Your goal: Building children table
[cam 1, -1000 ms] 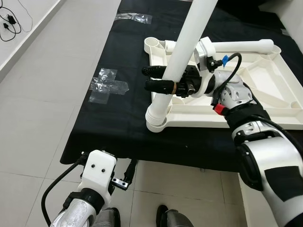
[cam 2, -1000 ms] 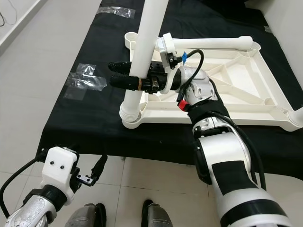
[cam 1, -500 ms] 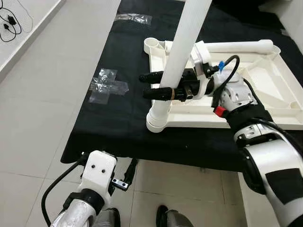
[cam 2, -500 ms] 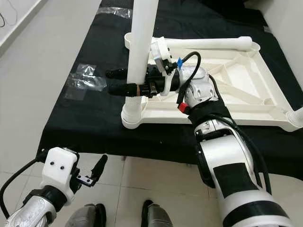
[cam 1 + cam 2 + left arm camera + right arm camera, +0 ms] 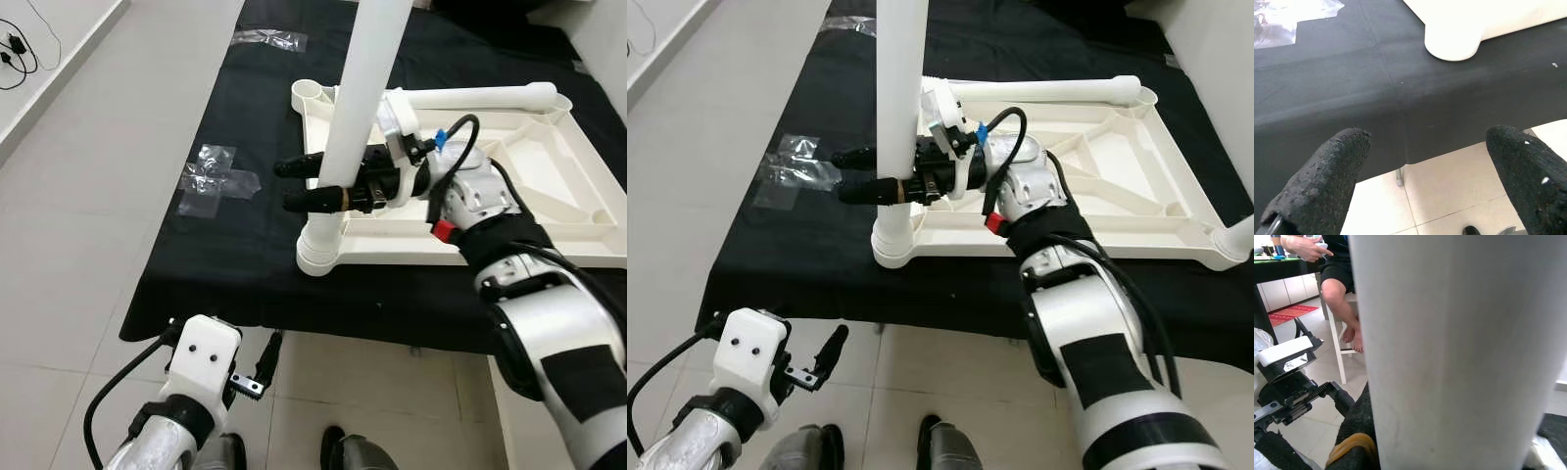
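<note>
An upside-down white plastic table top (image 5: 460, 247) lies on a black-covered table. A white table leg (image 5: 355, 108) stands nearly upright in its near left corner socket (image 5: 317, 258). My right gripper (image 5: 286, 186) is shut on this leg a little above the socket, one black finger on each side; the leg (image 5: 1449, 347) is close in front of the right wrist camera. A second white leg (image 5: 480, 96) lies along the top's far edge. My left gripper (image 5: 1420, 181) hangs open below the table's front edge, holding nothing.
The far left corner socket (image 5: 312, 93) stands open. Crumpled clear plastic (image 5: 216, 176) lies on the black cloth to the left, with another piece (image 5: 269, 39) further back. Grey tiled floor runs along the left. A seated person's legs (image 5: 1339, 293) are in the right wrist view.
The leg in my right gripper has swung from leaning right to nearly upright, and the gripper has shifted slightly left with it. My left arm has not moved.
</note>
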You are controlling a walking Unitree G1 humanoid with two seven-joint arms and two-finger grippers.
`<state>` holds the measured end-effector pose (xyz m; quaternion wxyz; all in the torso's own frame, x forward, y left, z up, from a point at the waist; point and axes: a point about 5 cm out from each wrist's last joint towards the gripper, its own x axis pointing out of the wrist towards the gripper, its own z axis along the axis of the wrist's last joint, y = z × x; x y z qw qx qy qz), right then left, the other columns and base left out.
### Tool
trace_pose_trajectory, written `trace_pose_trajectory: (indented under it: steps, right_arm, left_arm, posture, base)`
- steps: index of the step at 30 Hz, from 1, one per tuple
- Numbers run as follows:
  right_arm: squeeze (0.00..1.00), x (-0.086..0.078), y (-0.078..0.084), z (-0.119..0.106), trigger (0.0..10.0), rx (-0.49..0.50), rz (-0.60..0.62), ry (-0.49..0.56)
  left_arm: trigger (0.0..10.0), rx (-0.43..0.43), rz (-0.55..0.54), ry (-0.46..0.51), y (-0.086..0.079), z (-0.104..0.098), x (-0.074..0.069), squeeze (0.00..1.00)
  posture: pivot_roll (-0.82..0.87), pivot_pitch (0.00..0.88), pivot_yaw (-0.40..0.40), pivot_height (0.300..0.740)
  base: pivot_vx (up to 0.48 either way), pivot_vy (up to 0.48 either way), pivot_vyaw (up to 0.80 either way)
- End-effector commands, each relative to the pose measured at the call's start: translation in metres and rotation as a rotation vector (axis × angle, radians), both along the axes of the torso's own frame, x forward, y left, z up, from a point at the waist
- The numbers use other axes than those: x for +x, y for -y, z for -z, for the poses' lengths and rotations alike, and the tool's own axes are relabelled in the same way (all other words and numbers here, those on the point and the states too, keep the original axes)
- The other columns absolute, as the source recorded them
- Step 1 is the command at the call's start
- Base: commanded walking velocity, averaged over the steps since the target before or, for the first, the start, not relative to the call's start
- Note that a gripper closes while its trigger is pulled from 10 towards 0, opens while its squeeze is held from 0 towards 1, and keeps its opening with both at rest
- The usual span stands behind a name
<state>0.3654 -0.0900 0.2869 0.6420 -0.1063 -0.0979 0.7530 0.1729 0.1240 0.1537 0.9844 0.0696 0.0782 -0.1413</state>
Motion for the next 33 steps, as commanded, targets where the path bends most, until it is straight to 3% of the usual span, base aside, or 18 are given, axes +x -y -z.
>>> trace_pose_trajectory:
  steps: [1,10,11,12,14,16,25,27,33]
  right_arm:
    - [0.0,-0.001,-0.009,0.042,10.0,-0.075,-0.01,-0.145]
    - [0.0,0.001,-0.009,0.053,10.0,-0.002,0.139,-0.148]
    - [0.0,0.009,-0.007,0.053,10.0,0.05,0.279,-0.176]
    - [0.0,0.009,-0.007,0.053,10.0,0.05,0.279,-0.176]
    - [0.0,0.02,0.0,0.055,10.0,0.106,0.489,-0.218]
    - [0.0,0.023,0.005,0.058,10.0,0.131,0.591,-0.189]
    - [0.0,0.021,-0.003,0.069,10.0,0.086,0.744,-0.169]
    - [0.0,0.017,-0.009,0.067,10.0,0.082,0.737,-0.104]
    - [0.0,0.019,-0.022,0.075,10.0,0.013,0.822,-0.17]
  left_arm:
    - [10.0,0.002,0.005,-0.002,0.001,0.0,-0.004,0.0]
    - [10.0,-0.004,0.003,0.008,0.002,-0.002,-0.002,0.0]
    - [10.0,-0.005,0.005,0.01,0.003,-0.002,-0.001,0.0]
    - [10.0,-0.005,0.005,0.01,0.003,-0.002,-0.001,0.0]
    - [10.0,-0.008,0.009,0.015,0.004,-0.001,0.001,0.0]
    - [10.0,-0.01,0.009,0.018,0.005,-0.001,0.002,0.0]
    - [10.0,-0.012,0.007,0.03,0.007,-0.002,0.006,0.0]
    - [10.0,-0.013,0.006,0.033,0.007,-0.003,0.008,0.0]
    - [10.0,-0.016,0.003,0.037,0.008,-0.003,0.01,0.0]
  posture:
    - [0.2,0.255,-0.105,0.74]
    - [0.19,0.253,-0.099,0.74]
    - [0.17,0.242,-0.095,0.74]
    - [0.17,0.242,-0.095,0.74]
    - [0.17,0.239,-0.097,0.74]
    - [0.17,0.234,-0.097,0.74]
    - [0.16,0.239,-0.096,0.74]
    - [0.15,0.24,-0.095,0.74]
    - [0.14,0.241,-0.1,0.74]
  base:
    - [0.0,0.0,0.0]
    - [0.0,0.0,0.0]
    - [0.0,0.0,0.0]
    - [0.0,0.0,0.0]
    - [0.0,0.0,0.0]
    - [0.0,0.0,0.0]
    - [0.0,0.0,0.0]
    - [0.0,0.0,0.0]
    - [0.0,0.0,0.0]
